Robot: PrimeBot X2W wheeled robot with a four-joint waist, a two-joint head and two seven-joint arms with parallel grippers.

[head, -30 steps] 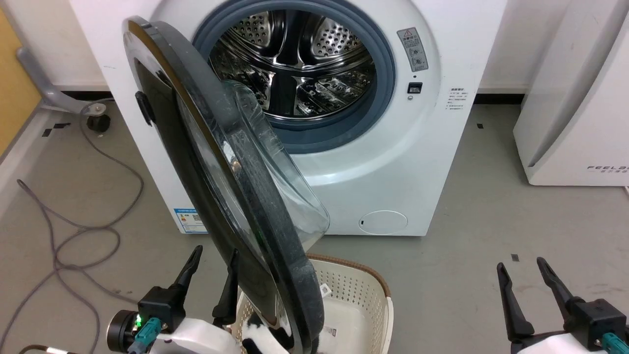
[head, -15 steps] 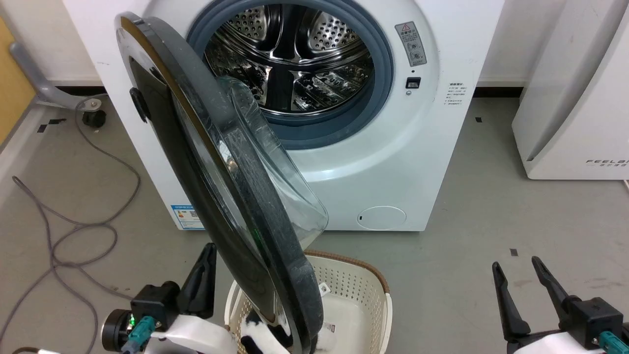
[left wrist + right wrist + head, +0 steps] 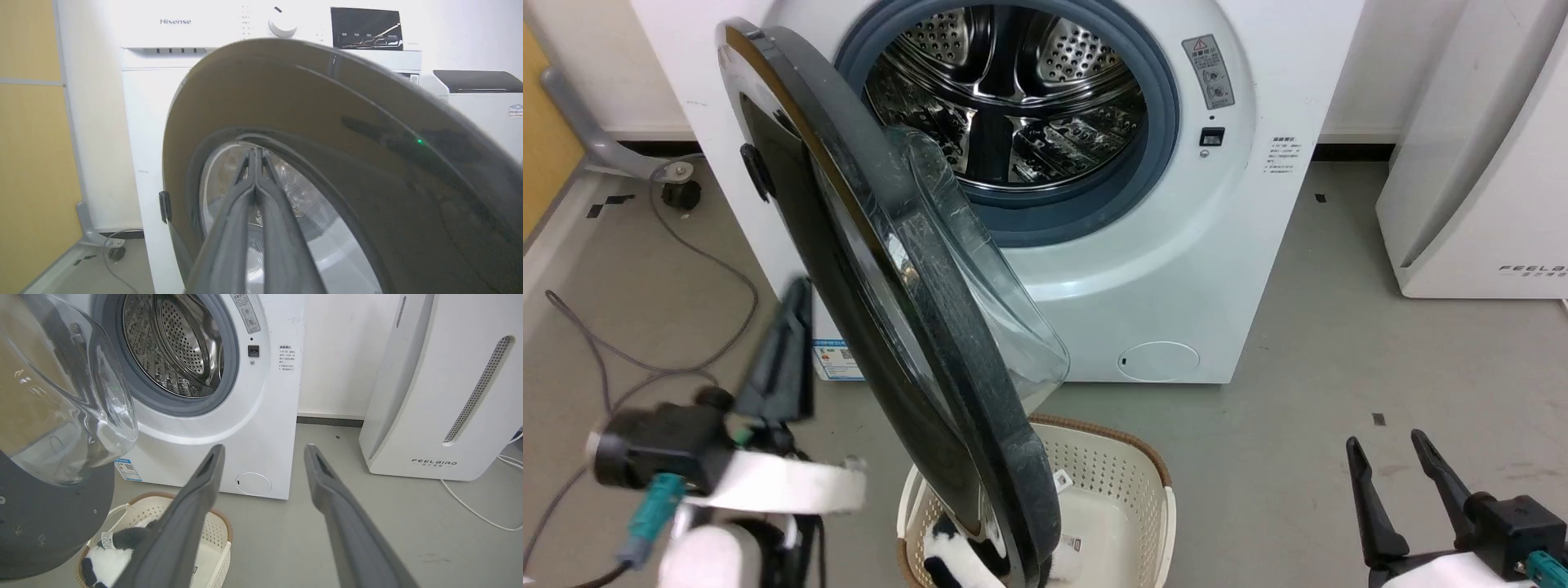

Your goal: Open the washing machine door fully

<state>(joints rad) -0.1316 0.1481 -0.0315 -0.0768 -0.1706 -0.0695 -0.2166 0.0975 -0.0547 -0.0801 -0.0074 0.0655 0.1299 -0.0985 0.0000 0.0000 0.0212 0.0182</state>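
The left tool [image 3: 799, 287] is clenched, its two long dark fingers pressed flat together with nothing between them. It shows blurred in the head view. Just to its right stands the large round glossy black washing machine door [image 3: 907, 278], swung out from the machine and seen almost edge-on. In the left wrist view the closed tool [image 3: 255, 152] points at the door's [image 3: 367, 143] shiny outer face, its tips lying over the clear glass centre. I cannot tell whether they touch it.

Behind the left tool is the big white front-loading washing machine [image 3: 1176, 269], whose small blue label [image 3: 840, 361] shows just beside the fingers. The grey rubber ring [image 3: 1164, 139] and the perforated steel drum [image 3: 1013, 98] are exposed.

The right tool [image 3: 1386, 445] is released, fingers spread, hanging over the grey floor [image 3: 1339, 343] and well apart from the door. In the right wrist view this tool [image 3: 264, 449] looks along the floor. The machine [image 3: 253, 416] is ahead of it and to its left, and the door's [image 3: 61, 396] bulging glass bowl is at far left. Below its left finger sits a cream perforated plastic basket [image 3: 218, 539] holding a black-and-white plush toy [image 3: 106, 555]. A plain white appliance [image 3: 449, 396] stands to its right.
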